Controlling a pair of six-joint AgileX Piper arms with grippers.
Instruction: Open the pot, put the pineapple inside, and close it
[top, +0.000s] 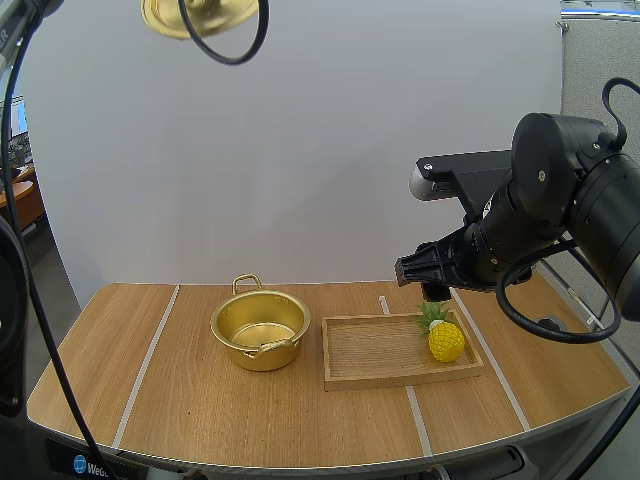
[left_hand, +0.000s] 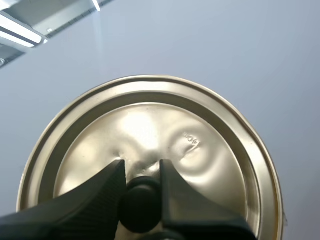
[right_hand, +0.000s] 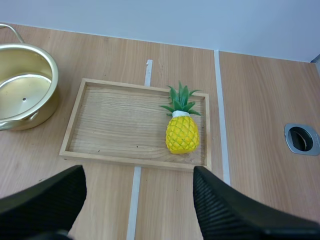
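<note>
Closest to the lens, two ribbed black fingers of the left gripper (left_hand: 141, 170), clamped from both sides on the round black knob (left_hand: 140, 207) of the golden lid (left_hand: 150, 130). Lid's dented top face turned to the camera, its near rim cut off behind the fingers. From the high view, the same lid (top: 160, 15) raised well above the tabletop's far left part, with just its lower portion inside the frame and a cable crossing in front.

Right gripper (top: 435, 290) hanging over the far right end of the wooden tray (top: 370, 355), hard to tell apart from the bulky black arm behind it. From its own camera, right gripper (right_hand: 139, 172) with jaws wide apart, nothing between them, above the tray's (right_hand: 120, 125) near rim.

Toy pineapple (right_hand: 182, 132) lying in the tray's right end, just beside the right rim. Long axis running near to far, green crown toward the tabletop's far edge, yellow body toward the near edge. From the high view, pineapple (top: 445, 340) directly below the right gripper, crown tip close under the fingers.

Golden pot (top: 255, 355) uncovered and empty near the middle of the wooden table (top: 200, 420), just left of the tray and apart from it, one loop handle toward the far edge. Pot (right_hand: 42, 107) partly cut off in the right wrist view.
</note>
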